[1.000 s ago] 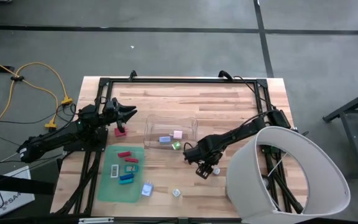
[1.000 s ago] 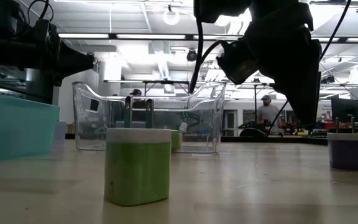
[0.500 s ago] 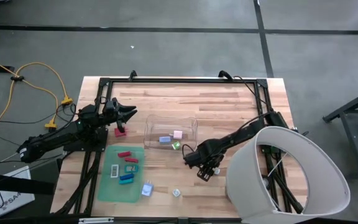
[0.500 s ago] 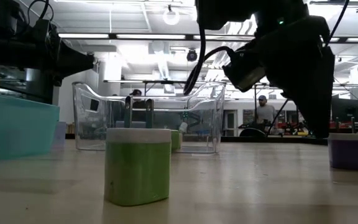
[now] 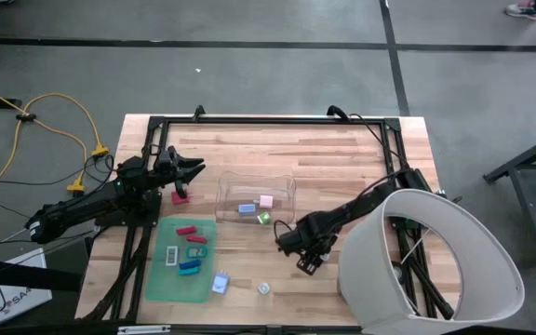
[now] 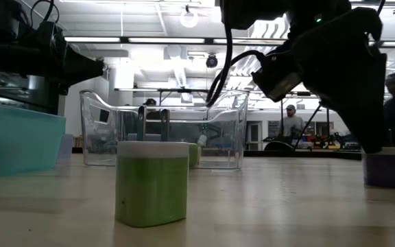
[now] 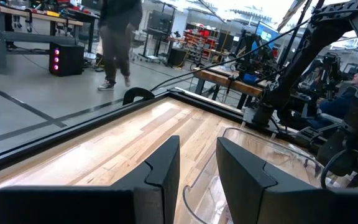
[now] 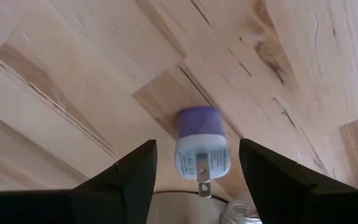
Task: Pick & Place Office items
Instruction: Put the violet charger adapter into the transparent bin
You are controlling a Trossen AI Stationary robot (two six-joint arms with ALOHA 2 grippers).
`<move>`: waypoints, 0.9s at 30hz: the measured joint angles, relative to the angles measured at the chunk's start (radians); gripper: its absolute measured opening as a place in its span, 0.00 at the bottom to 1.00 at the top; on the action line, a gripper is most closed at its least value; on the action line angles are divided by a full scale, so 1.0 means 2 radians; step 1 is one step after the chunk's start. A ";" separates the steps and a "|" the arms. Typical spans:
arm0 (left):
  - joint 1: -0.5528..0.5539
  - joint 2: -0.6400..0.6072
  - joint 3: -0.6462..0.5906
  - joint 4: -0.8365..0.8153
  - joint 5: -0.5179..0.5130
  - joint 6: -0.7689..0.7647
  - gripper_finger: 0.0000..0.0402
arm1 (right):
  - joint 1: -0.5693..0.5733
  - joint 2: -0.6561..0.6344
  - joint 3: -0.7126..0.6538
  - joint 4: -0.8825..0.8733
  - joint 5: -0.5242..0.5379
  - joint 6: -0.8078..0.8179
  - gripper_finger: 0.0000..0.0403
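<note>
A small purple-and-white plug-like piece (image 8: pixel 201 144) lies on the bare wood right of the clear bin (image 5: pixel 254 197). My right gripper (image 8: pixel 196 148) points steeply down over it, open, one finger on each side and neither touching. In the low view the piece (image 6: pixel 384 168) sits just under the gripper (image 6: pixel 374 140). The bin holds a blue (image 5: pixel 247 209), a pink (image 5: pixel 266 200) and a green piece (image 5: pixel 263 218). Several more pieces lie in the green bin (image 5: pixel 167 284). My left gripper (image 5: pixel 190 170) waits level at the table's left, slightly open and with nothing in it.
A red block (image 5: pixel 180 195) lies by the left gripper. A blue-white piece (image 5: pixel 220 283) and a green-white piece (image 5: pixel 264 289) lie near the front edge. A white lamp shade (image 5: pixel 431 265) covers the near right corner. A black frame (image 5: pixel 268 119) runs along the table's edges.
My right gripper has edged a little toward the table's near edge and down over the purple-and-white piece, with its fingers as far apart as before. Nothing on the table has shifted.
</note>
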 joint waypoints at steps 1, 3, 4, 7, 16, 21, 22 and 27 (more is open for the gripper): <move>0.000 0.000 0.000 0.000 0.000 0.000 0.25 | 0.001 0.000 0.000 -0.001 0.000 0.001 0.54; 0.000 0.000 0.000 0.000 0.000 0.000 0.25 | 0.003 0.000 0.000 -0.001 0.001 0.006 0.54; 0.000 0.000 0.000 0.000 0.000 0.000 0.25 | 0.003 0.000 0.000 -0.001 0.001 0.008 0.54; 0.000 0.000 0.000 0.000 0.000 0.000 0.25 | 0.004 0.003 0.000 -0.004 0.001 0.008 0.54; 0.000 0.000 0.000 0.000 0.000 0.000 0.25 | 0.007 0.003 0.000 -0.007 0.002 0.011 0.54; 0.000 0.000 0.000 0.000 0.000 0.000 0.25 | 0.012 0.003 0.000 -0.008 0.003 0.012 0.54; 0.000 0.000 0.000 0.000 0.000 0.000 0.25 | 0.012 0.003 0.000 -0.008 0.004 0.012 0.54; 0.000 0.000 0.000 0.000 0.000 0.000 0.25 | 0.015 0.007 0.000 -0.007 0.010 0.010 0.54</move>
